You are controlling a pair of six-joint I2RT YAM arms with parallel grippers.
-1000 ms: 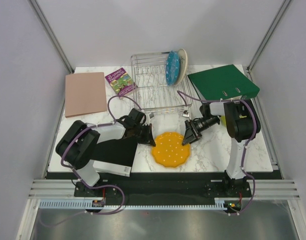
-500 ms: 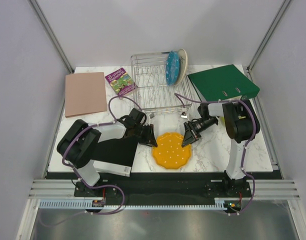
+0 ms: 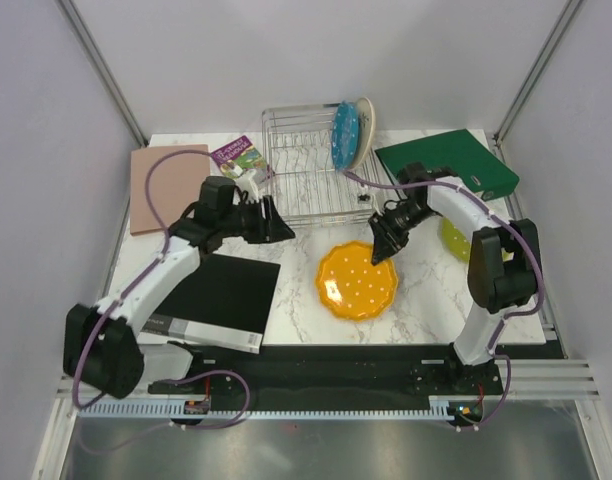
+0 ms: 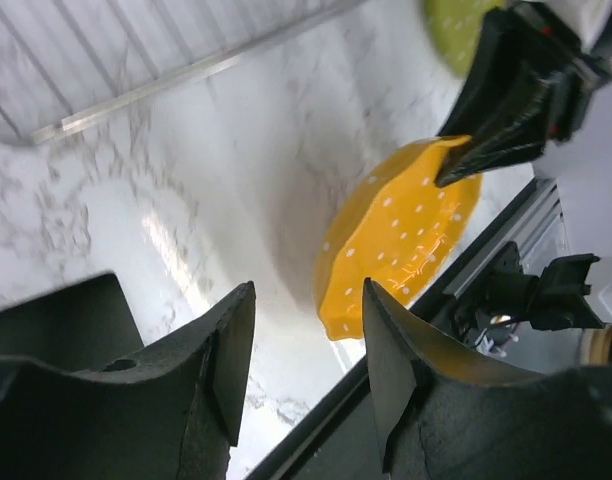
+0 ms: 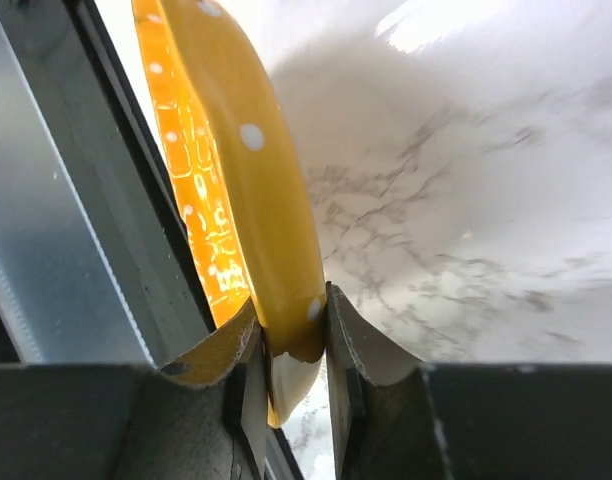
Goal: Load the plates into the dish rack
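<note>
- Tan board [image 3: 169, 188] lies flat at the far-left corner of the table [image 3: 426, 300]. A black folder [image 3: 214, 297] covers the near-left area up to the front edge.
- Booklet [image 3: 240, 163] sits just left of the dish rack [image 3: 306, 175], close to its wire side.
- Left gripper [image 3: 279, 224] hovers by the rack's near-left corner. Its fingers [image 4: 226, 360] are spread and grasp nothing.
- Rack stands at the far centre. The blue plate [image 3: 344, 135] and cream plate [image 3: 364, 122] stand upright at its right end, and the prong rows to their left are open.
- A strip of bare marble runs between the rack's near rail and the orange plate [image 3: 358, 281].
- Orange plate: scalloped rim, white dots, glossy glare on its face. It is tilted, with the far-right rim raised. I cannot tell whether the low edge touches the marble.
- Right gripper [image 3: 384, 250] is clamped on that raised rim, with the rim pinched between both fingers [image 5: 211, 365].
- Green plate [image 3: 452, 240] lies flat on the marble, partly hidden behind the right arm.
- Green binder [image 3: 448, 163] occupies the far-right corner. Marble near the front-right edge is bare.
</note>
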